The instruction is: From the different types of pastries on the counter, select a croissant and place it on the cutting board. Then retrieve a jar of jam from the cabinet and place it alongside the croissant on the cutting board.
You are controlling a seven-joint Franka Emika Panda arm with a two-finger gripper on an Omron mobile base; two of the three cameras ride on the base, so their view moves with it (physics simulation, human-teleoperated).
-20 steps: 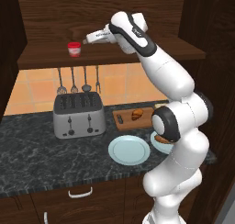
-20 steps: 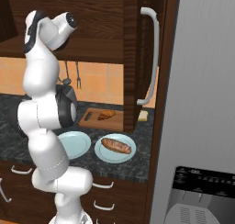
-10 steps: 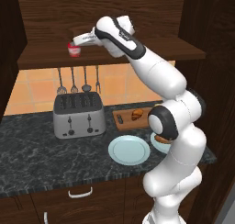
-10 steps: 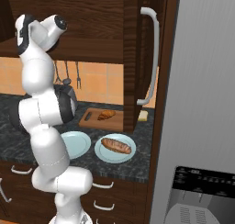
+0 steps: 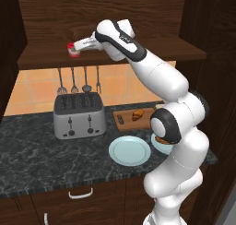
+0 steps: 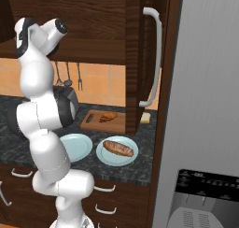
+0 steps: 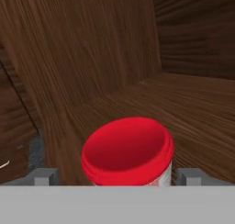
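Jam jar [image 7: 127, 150] sits low centre in the hand view, between the gripper's [image 7: 117, 176] spread fingertips [image 7: 45, 176], on the cabinet shelf [image 5: 46, 58]; nothing gripped yet.

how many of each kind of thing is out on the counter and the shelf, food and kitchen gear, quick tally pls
croissant: 1
baguette-like loaf: 1
bread slice: 1
jar of jam: 1
cutting board: 1
light-blue plates: 2
toaster: 1
hanging utensils: 4
Total: 12
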